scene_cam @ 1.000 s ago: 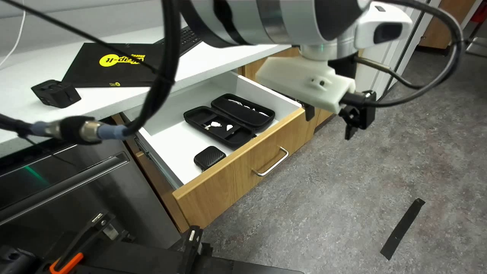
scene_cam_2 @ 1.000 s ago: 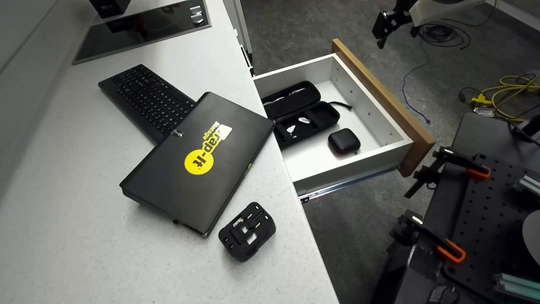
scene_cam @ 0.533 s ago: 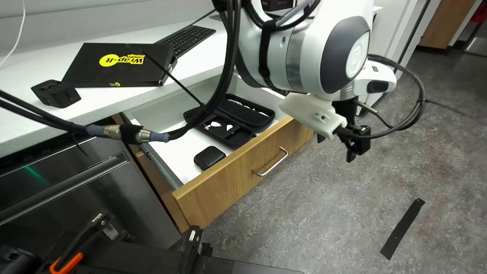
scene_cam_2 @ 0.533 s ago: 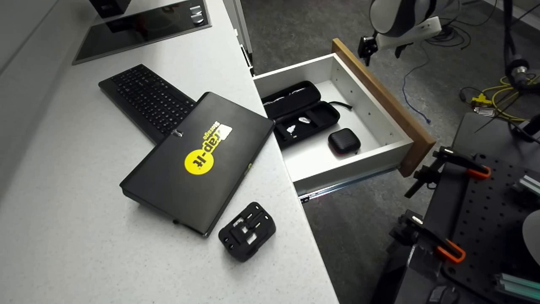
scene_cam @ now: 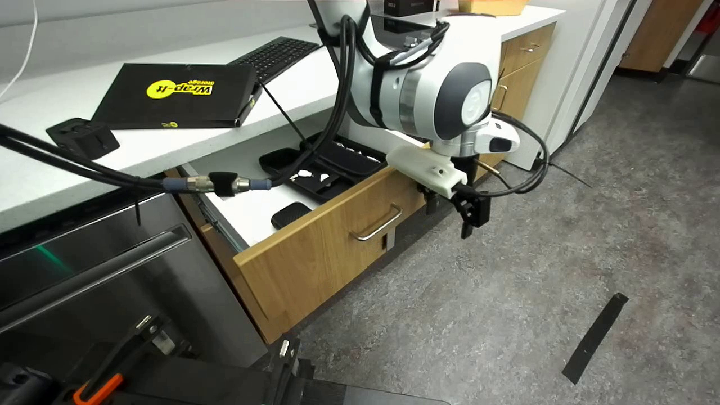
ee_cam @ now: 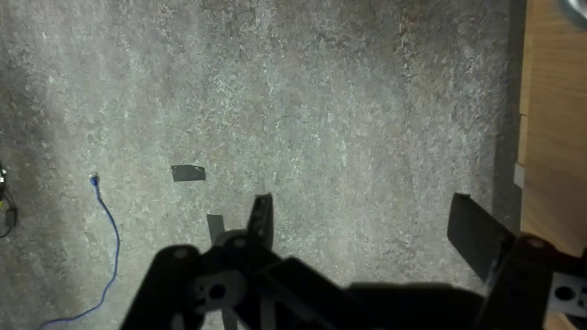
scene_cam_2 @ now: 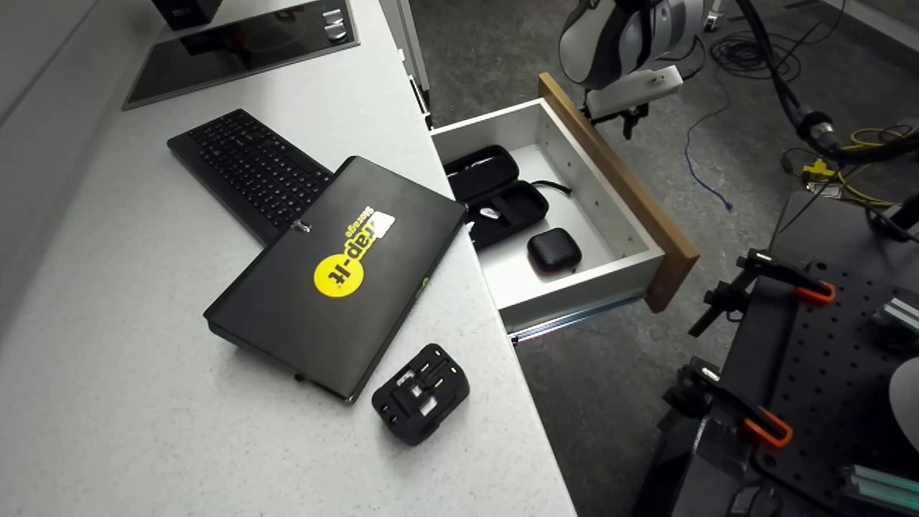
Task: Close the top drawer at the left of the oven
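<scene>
Grey steel fronted an appliance just left of the top drawer, as an exterior view showed it. On the white counter, above and left of the drawer, sat a black adapter block. Next came a flat black box lettered Wrap-It, closed, then a keyboard that the box partly hid.

The drawer itself stood open, jutting out from beneath the counter, its oak-coloured front facing out over the floor. Inside it, toward the front and the left end, lay a small black case, closed. Deeper in and to the right, a long black case lay spread open, holding white pieces too small to name. A black cable with a metal connector hung across the drawer in that view and hid part of the long case.

A silver bar handle ran along the drawer front. Farther right, the white arm blocked sight of the drawer's right end. The tool hung outside the drawer, near that end; its fingers were spread apart, with grey floor showing between them. In the wrist view one finger was just beside the drawer front; whether it touched could not be told. Past the drawer to the right were a second, closed wooden drawer and, well apart on the floor, a dark strip.
</scene>
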Robot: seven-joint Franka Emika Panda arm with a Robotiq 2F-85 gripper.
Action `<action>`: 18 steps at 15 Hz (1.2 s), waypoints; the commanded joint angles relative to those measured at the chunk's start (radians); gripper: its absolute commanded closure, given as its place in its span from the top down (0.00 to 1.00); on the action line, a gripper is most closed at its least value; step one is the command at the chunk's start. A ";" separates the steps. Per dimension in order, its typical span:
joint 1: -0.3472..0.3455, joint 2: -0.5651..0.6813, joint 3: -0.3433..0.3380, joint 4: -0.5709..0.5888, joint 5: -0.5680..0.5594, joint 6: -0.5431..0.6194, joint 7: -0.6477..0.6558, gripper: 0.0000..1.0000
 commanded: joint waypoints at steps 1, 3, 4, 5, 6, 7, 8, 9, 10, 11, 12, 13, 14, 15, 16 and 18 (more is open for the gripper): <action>0.003 0.034 0.076 0.104 0.048 -0.079 -0.075 1.00; 0.021 0.043 0.100 0.146 0.048 -0.099 -0.080 1.00; 0.029 0.046 0.110 0.162 0.048 -0.104 -0.078 1.00; 0.039 0.048 0.121 0.181 0.049 -0.117 -0.076 1.00; 0.044 0.050 0.132 0.196 0.052 -0.128 -0.076 1.00; 0.049 0.050 0.140 0.209 0.054 -0.140 -0.076 1.00; 0.057 0.031 0.107 0.151 0.035 -0.095 -0.062 1.00; 0.064 0.032 0.109 0.158 0.035 -0.098 -0.061 1.00; 0.069 0.032 0.106 0.157 0.034 -0.098 -0.060 1.00; 0.070 0.032 0.104 0.154 0.033 -0.098 -0.060 1.00; 0.069 0.033 0.099 0.153 0.033 -0.098 -0.060 1.00; 0.068 0.033 0.097 0.152 0.032 -0.098 -0.059 1.00; 0.068 0.033 0.096 0.152 0.032 -0.098 -0.059 1.00; 0.068 0.033 0.096 0.152 0.032 -0.098 -0.059 1.00; 0.068 0.033 0.096 0.152 0.032 -0.098 -0.059 1.00; 0.022 0.051 0.144 0.176 0.069 -0.127 -0.115 1.00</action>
